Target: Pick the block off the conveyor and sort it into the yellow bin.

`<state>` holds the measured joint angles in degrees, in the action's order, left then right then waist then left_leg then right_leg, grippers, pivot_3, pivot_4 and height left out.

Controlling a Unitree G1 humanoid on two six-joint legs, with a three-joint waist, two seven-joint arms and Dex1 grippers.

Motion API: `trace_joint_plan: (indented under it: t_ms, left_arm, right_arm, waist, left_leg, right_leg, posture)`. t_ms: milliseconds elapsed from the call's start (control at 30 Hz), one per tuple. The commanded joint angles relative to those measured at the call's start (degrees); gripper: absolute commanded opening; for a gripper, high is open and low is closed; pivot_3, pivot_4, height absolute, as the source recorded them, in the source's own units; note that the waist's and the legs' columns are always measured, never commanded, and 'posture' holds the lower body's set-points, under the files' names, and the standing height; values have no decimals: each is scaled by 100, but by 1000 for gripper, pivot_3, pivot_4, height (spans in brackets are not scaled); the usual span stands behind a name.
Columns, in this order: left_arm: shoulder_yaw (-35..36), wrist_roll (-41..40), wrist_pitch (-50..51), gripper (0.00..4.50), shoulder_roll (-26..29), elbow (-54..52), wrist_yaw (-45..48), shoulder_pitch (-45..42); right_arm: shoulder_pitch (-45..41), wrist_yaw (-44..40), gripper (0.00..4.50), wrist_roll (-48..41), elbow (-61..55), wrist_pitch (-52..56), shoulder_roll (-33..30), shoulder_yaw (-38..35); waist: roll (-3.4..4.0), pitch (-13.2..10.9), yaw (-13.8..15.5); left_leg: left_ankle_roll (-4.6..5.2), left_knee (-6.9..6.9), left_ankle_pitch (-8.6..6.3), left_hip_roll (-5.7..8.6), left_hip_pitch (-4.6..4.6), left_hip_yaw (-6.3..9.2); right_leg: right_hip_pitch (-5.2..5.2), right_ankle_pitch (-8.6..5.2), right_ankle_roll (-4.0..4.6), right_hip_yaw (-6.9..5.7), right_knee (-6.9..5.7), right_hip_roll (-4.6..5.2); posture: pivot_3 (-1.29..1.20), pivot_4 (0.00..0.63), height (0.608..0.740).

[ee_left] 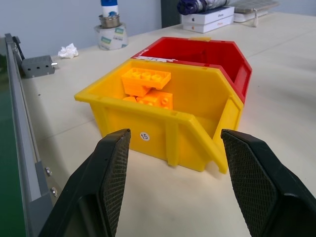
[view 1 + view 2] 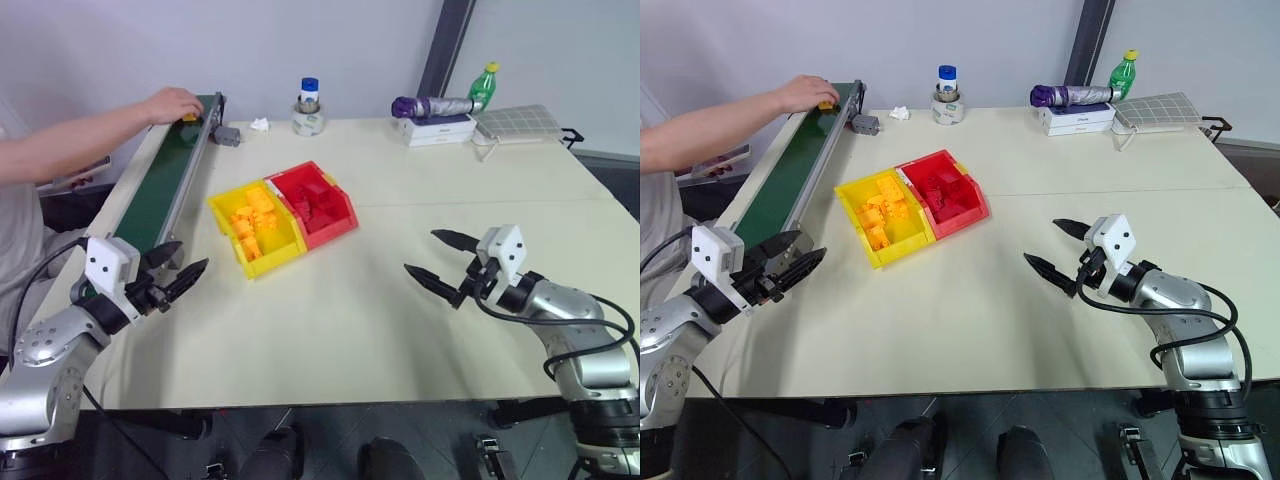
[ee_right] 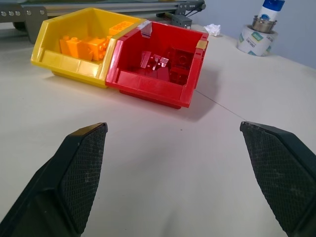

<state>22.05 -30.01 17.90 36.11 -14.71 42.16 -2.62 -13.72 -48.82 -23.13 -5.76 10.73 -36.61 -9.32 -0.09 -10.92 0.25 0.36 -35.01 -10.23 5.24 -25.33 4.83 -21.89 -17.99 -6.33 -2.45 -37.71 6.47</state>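
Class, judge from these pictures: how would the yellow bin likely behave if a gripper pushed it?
The yellow bin looks like thin moulded plastic, so probably stiff yet light. Holding several bricks, it would likely slide rather than tip. It touches the red bin, which might shift too.

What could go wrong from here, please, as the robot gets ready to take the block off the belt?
1. A person's hand is setting the block at the far end of the belt; reaching now could hit it.
2. The left claw hangs open by the belt's near end, so a mistimed close could miss the block.
3. The red bin touches the yellow bin; a sloppy drop could land wrong.
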Motion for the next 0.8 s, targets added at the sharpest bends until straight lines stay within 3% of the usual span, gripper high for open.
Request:
trace_joint_plan:
  t_ms: [33, 433, 633, 800]
  left_arm:
    - [63, 144, -280, 3073, 124, -42, 41, -38]
    - [150, 42, -338, 3073, 48, -146, 75, 53]
    - [713, 360, -1067, 3073, -506, -658, -647, 573]
    - [644, 1168, -1437, 3073, -1479, -1308, -1916, 1221]
  right_arm:
    - [-88, 17, 4500, -4, -78, -102, -4, -72]
    - [5, 11, 4500, -18, -119, -105, 1, -112]
    - [-48, -32, 4500, -13, -17, -149, 16, -87]
    - [-103, -51, 4500, 20, 90, -217, 71, -12]
  waist:
    - [0, 0, 19]
    - [0, 0, 46]
    - [-1, 1, 34]
    - [-7, 4, 59]
  left_leg:
    - [0, 0, 0, 0, 0, 0]
    - [0, -1, 0, 0, 0, -3]
    - [0, 0, 0, -2, 0, -11]
    - [1, -8, 0, -2, 0, -13]
  right_leg:
    - [-1, 0, 0, 0, -1, 0]
    - [-5, 0, 1, 4, -5, 0]
    - [-5, 0, 0, 12, -6, 0]
    - [6, 0, 1, 12, -7, 0]
  posture:
    - [0, 150, 740]
    - [0, 150, 740]
    - [0, 150, 740]
    - [0, 150, 740]
